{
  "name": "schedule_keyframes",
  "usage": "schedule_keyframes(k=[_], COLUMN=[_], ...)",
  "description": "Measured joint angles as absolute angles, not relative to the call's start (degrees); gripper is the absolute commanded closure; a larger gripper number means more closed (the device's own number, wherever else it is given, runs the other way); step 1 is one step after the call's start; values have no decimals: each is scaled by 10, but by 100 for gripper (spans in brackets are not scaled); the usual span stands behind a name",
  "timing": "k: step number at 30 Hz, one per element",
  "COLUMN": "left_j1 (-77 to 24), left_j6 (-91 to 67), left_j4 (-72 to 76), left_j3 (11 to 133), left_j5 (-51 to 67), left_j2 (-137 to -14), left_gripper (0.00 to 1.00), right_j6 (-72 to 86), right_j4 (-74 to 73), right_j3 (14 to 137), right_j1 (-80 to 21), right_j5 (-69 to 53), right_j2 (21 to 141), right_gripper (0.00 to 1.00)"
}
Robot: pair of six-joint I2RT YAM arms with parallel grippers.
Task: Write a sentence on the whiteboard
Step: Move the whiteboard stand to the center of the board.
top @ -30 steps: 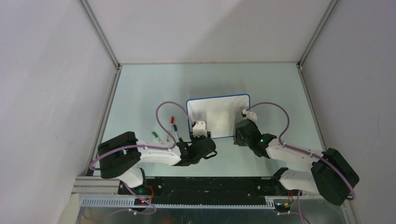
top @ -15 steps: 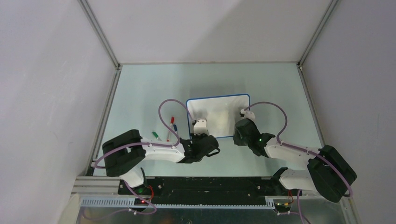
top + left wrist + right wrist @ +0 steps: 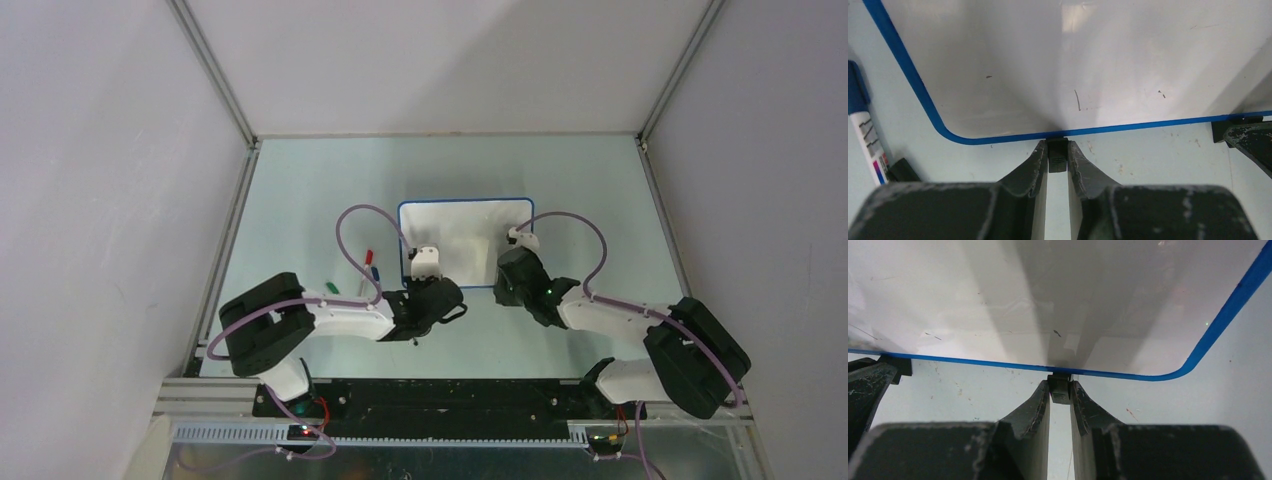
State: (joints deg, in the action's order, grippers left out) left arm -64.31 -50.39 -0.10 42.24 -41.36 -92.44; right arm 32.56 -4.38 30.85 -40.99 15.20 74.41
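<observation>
whiteboard (image 3: 466, 235) sits on the table (image 3: 300, 200), left gripper (image 3: 1057, 147) nipped tight on its left foot (image 3: 1057, 162), right gripper (image 3: 1060, 386) clamped on its right foot (image 3: 1060, 394).

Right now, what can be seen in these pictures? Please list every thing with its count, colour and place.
whiteboard: one, white with blue rim, mid-table, no words on it
left foot, right foot: two, black, on the board's near edge
red marker, blue marker, green marker: three, on the table left of the board
table: one, pale green, under everything
left arm: one, white and black, jaws shut on the left foot
right arm: one, white and black, jaws shut on the right foot
</observation>
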Motion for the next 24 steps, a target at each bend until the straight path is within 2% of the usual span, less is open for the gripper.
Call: schedule_keyframes(k=[10, 14, 16, 18, 19, 24], left_j1=[-585, -564, -553, -543, -539, -533], left_j6=[-439, -419, -410, -404, -400, -389], left_j4=[63, 83, 92, 100, 102, 95], left_j3=[431, 441, 444, 445, 445, 437], left_j5=[-388, -375, -366, -356, -351, -339], left_j2=[-950, -964, -969, -970, -970, -951], left_gripper=[82, 82, 81, 78, 74, 57], right_j6=[323, 317, 315, 314, 314, 314], right_j4=[-31, -26, -26, -26, -26, -45], right_j3=[363, 383, 393, 401, 402, 402], right_j1=[-369, -355, -352, -350, -350, -354], right_j5=[133, 125, 125, 125, 125, 131], right_j2=[813, 836, 846, 854, 855, 846], right_gripper=[88, 85, 80, 70, 63, 48])
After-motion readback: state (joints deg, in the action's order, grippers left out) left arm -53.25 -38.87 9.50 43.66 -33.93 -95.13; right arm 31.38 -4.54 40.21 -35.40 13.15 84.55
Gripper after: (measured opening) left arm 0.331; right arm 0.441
